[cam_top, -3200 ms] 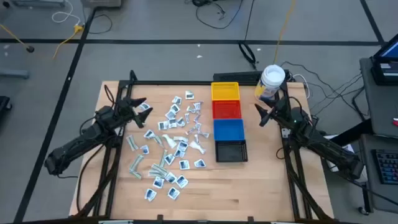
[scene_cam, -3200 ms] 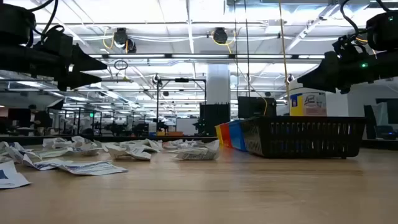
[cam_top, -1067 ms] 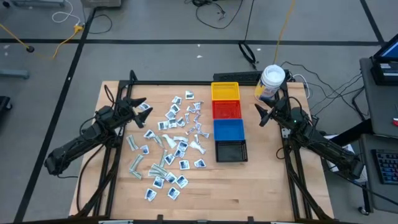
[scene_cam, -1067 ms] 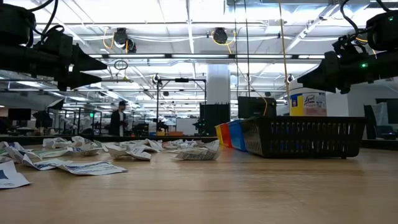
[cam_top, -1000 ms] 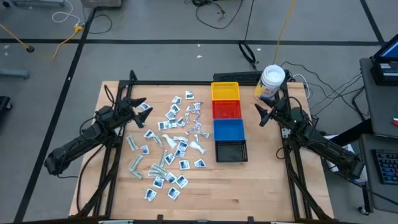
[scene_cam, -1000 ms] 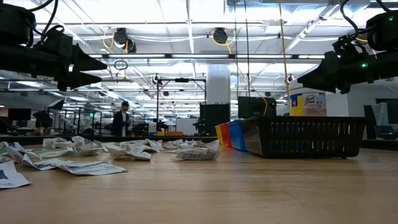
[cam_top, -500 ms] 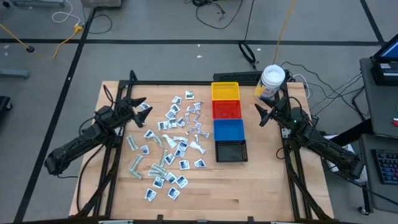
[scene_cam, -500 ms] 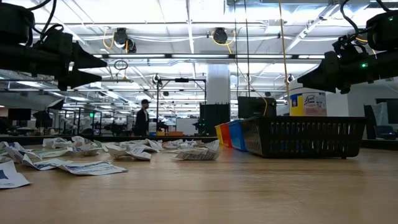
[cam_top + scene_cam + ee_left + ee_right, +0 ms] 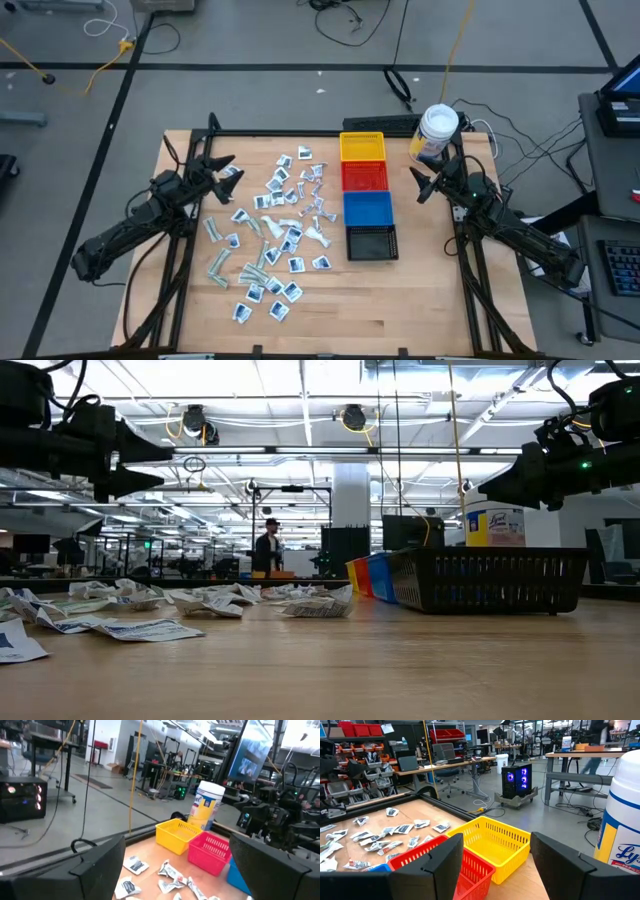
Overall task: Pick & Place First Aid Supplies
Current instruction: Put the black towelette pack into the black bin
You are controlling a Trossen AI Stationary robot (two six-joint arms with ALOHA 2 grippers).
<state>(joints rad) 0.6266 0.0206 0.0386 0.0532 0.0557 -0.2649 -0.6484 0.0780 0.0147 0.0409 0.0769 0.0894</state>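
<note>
First aid supplies (image 9: 272, 235), small flat paper packets in white with blue marks, pale green and silver, lie scattered loose over the left-centre of the wooden bench (image 9: 400, 300). None is in a bin yet; I judge the sorting not begun.

Largest first: the bench carries everything, framed by the black rails my arms mount on. My left arm reaches in from the left side, my right arm from the right side.

Next, a row of four plastic mesh bins stands right of the pile, running from the far edge toward me: yellow bin (image 9: 362, 148), red bin (image 9: 364, 177), blue bin (image 9: 368, 210), black bin (image 9: 371, 243). They sit touching end to end, I judge so that either arm can drop a packet in after a short carry. All four look empty from above.

A tall white jar with a yellow label (image 9: 437, 131) stands at the far right corner, beside the yellow bin, apart from the work.

My left hand (image 9: 222, 166) hovers above the far-left edge of the pile, fingers spread wide and holding nothing, placed I judge to descend on a nearby packet. My right hand (image 9: 420, 183) hangs raised just right of the red bin, fingers parted and empty, waiting.

A person stands far off in the room behind.
</note>
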